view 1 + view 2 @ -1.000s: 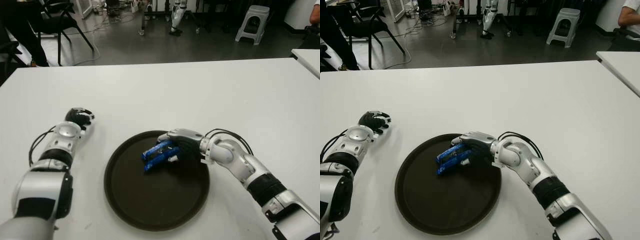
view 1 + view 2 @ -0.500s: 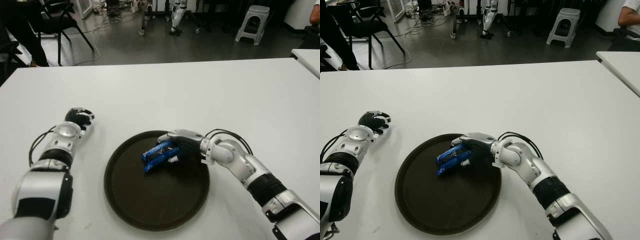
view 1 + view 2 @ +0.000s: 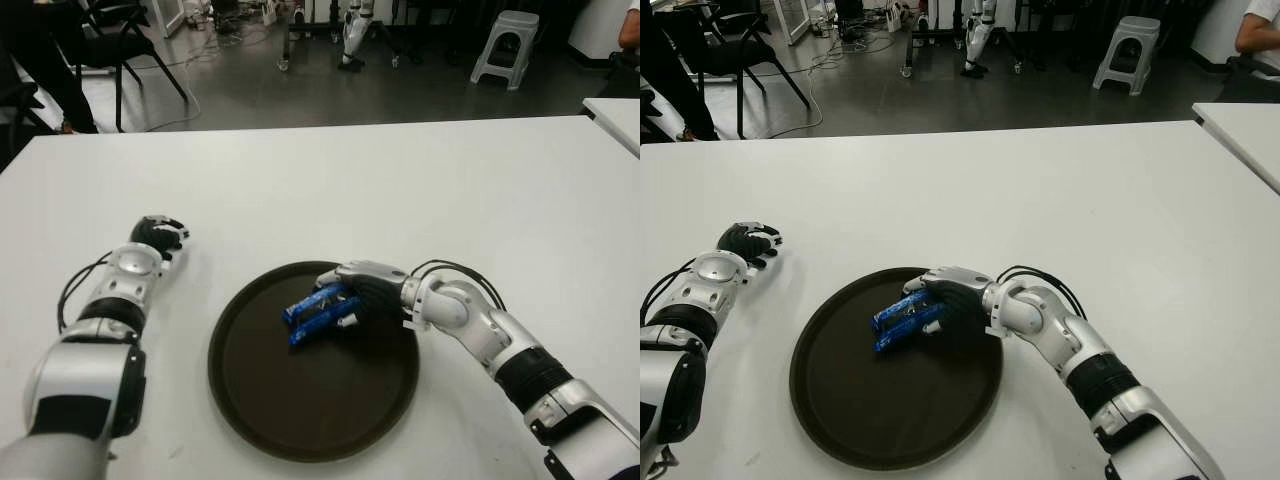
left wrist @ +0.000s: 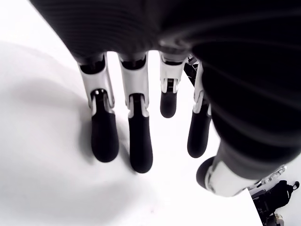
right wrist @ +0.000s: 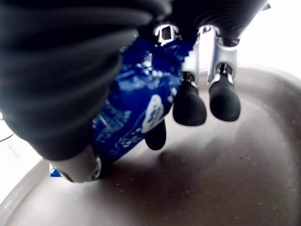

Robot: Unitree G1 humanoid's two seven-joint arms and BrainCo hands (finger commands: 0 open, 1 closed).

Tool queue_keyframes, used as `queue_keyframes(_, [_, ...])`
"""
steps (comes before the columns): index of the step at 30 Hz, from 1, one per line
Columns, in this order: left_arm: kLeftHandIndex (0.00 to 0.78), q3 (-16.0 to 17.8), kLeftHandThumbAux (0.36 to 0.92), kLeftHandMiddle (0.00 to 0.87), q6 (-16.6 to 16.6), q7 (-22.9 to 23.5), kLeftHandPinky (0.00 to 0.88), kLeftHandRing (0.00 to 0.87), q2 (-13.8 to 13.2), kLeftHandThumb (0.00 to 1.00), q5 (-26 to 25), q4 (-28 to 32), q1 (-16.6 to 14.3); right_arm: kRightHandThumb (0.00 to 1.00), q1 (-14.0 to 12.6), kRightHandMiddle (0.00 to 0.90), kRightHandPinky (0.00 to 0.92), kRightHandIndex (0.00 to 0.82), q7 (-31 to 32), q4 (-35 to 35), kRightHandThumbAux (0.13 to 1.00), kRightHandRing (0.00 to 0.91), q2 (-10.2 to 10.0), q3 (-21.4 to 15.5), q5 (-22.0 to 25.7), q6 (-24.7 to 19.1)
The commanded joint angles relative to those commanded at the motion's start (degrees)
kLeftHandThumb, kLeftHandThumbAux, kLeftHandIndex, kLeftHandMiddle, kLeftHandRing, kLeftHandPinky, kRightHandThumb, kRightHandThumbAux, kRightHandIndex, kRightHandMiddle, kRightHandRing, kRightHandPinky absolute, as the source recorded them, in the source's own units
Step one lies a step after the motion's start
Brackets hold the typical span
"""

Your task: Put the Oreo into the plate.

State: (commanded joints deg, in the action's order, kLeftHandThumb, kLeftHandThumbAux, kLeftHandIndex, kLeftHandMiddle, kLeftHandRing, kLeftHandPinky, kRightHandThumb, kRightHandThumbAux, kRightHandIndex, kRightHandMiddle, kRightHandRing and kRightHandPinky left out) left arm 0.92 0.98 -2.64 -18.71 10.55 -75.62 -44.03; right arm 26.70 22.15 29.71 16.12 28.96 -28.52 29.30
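A blue Oreo pack point(image 3: 313, 311) hangs low over the upper middle of the dark round plate point(image 3: 300, 420). My right hand point(image 3: 350, 295) reaches in from the right and is shut on it. In the right wrist view the pack point(image 5: 136, 103) sits between the thumb and one curled finger, while two other fingertips point(image 5: 188, 106) stick out past it above the plate floor point(image 5: 211, 188). Whether the pack touches the plate I cannot tell. My left hand point(image 3: 157, 236) shows on the white table to the plate's left, its fingers point(image 4: 136, 141) relaxed and holding nothing.
The white table point(image 3: 400, 190) stretches wide around the plate. A second white table point(image 3: 615, 115) shows at the right edge. Beyond the far edge stand a black chair point(image 3: 120, 40) and a grey stool point(image 3: 505, 45) on the floor.
The right hand and the Oreo pack have barely shifted, perhaps sinking slightly toward the plate. The left hand has not moved.
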Motion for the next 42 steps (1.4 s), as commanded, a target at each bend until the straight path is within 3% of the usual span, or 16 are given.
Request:
queue_keyframes(18, [0.397, -0.12, 0.730, 0.128, -0.20, 0.03, 0.155, 0.159, -0.11, 0.670, 0.20, -0.01, 0.07, 0.685, -1.19, 0.774, 0.751, 0.433, 2.10, -0.85, 0.737, 0.774, -0.37, -0.55, 2.93, -1.24])
queue_keyframes(30, [0.397, 0.39, 0.731, 0.127, -0.96, 0.27, 0.165, 0.162, -0.08, 0.672, -0.27, 0.04, 0.29, 0.684, -2.20, 0.765, 0.735, 0.433, 0.92, -1.98, 0.737, 0.769, -0.60, -0.34, 2.18, -0.95])
queue_keyframes(42, [0.396, 0.18, 0.732, 0.128, -0.83, 0.30, 0.144, 0.151, -0.08, 0.670, -0.13, 0.09, 0.28, 0.686, -1.33, 0.787, 0.764, 0.433, 0.28, 0.49, 0.737, 0.788, -1.06, -0.09, 2.81, 3.26])
